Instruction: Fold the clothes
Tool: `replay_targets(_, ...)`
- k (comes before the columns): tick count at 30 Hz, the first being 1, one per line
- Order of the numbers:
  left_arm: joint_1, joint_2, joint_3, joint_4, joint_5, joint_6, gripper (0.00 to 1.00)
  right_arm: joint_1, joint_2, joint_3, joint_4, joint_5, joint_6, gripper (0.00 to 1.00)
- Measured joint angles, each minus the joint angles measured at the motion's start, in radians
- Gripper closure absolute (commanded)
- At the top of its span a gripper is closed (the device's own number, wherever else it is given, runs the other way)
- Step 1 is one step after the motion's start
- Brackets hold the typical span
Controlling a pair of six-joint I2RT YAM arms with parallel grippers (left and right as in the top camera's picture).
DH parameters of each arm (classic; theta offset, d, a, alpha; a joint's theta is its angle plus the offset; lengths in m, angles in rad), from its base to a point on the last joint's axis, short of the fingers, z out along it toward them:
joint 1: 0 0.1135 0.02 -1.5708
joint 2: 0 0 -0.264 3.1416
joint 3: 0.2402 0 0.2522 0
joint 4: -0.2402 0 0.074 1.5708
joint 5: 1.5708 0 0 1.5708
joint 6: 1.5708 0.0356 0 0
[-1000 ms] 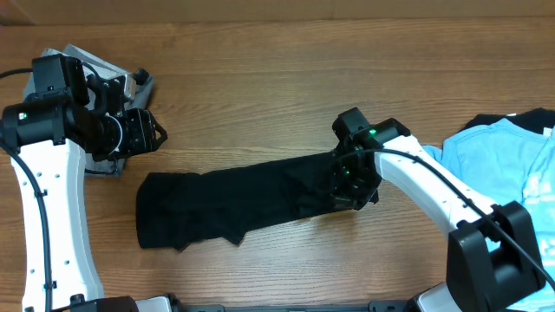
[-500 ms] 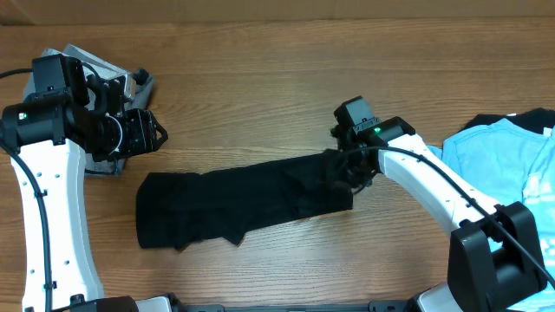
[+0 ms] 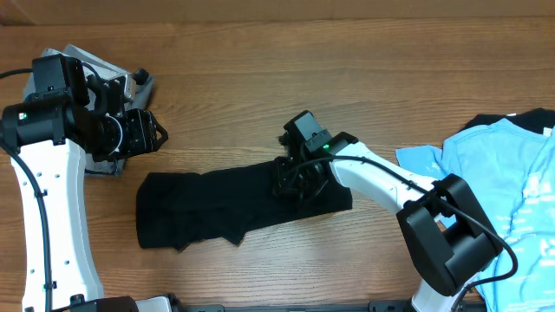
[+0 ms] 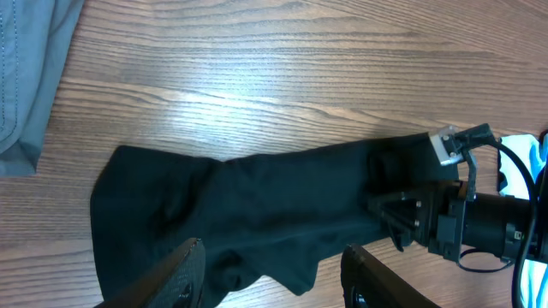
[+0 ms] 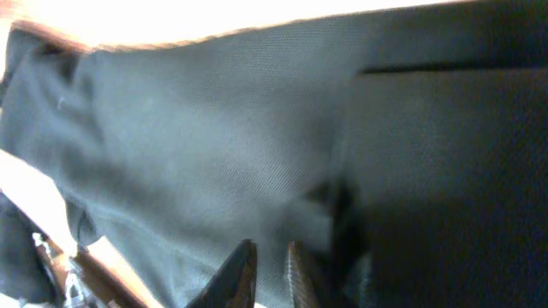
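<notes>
A long black garment (image 3: 217, 204) lies flat across the middle of the wooden table and also shows in the left wrist view (image 4: 257, 197). My right gripper (image 3: 297, 178) is low over the garment's right part, with its fingers nearly together on the black cloth (image 5: 171, 128); the fingers (image 5: 270, 274) pinch nothing. My left gripper (image 3: 147, 132) is open and empty, held above the table beyond the garment's left end; its fingers (image 4: 278, 278) frame the cloth from above.
A grey garment (image 3: 130, 82) lies at the far left, also seen in the left wrist view (image 4: 26, 77). A light blue shirt (image 3: 499, 160) with a black item under it lies at the right edge.
My right gripper has moved left along the black garment, from its right end toward its middle. The left arm has not moved.
</notes>
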Motion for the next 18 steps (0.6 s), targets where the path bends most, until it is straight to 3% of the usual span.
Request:
replay_targets(3, 0.0, 0.0, 0.0, -0.001, 0.0, 0.0, 0.45, -0.013, -0.003, 0.042, -0.092, -0.02, -0.045, 0.63)
replay_targets(12, 0.0, 0.0, 0.0, 0.0, 0.0, 0.0, 0.45, -0.137, -0.1, 0.126, -0.5, 0.014, -0.205, 0.52)
replay_targets(18, 0.0, 0.0, 0.0, 0.0, 0.0, 0.0, 0.45, -0.115, -0.115, 0.11, -0.495, 0.113, -0.25, 0.49)
